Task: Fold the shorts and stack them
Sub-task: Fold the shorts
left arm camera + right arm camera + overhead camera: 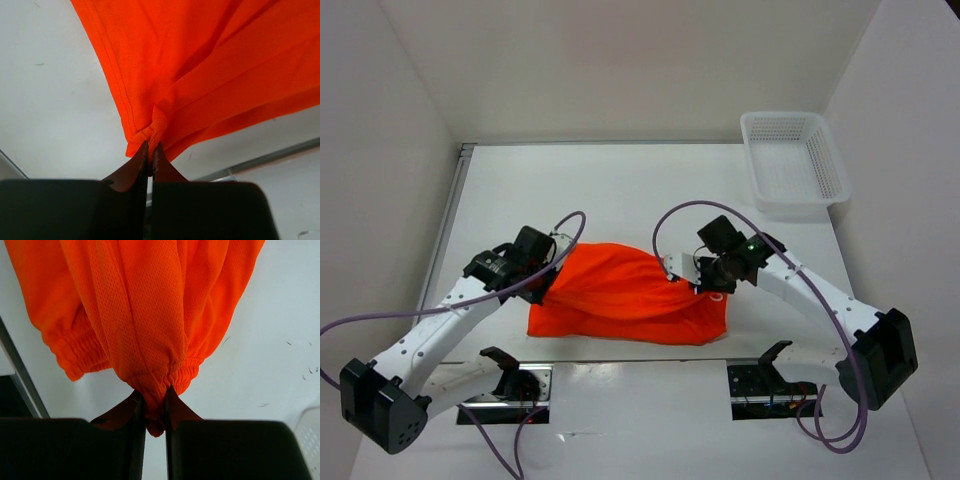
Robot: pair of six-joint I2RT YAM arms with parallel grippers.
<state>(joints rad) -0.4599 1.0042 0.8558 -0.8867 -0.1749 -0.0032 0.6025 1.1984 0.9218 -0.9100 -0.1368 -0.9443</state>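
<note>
Left gripper (547,283), centre-left of the frame, is clamped on a hem corner of the shorts (625,295). The pinch is thin, so uneven pulling could slip it. The shorts sag mid-frame. Right gripper (696,284), centre-right, pinches the elastic waistband. Both arms reach forward and angle inward.

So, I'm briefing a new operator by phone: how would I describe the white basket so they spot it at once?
Look at the white table and follow it to its far right corner. The basket sits there, well apart from the orange shorts in the middle. It is the only container: white plastic, rectangular, with mesh-like walls.
</note>
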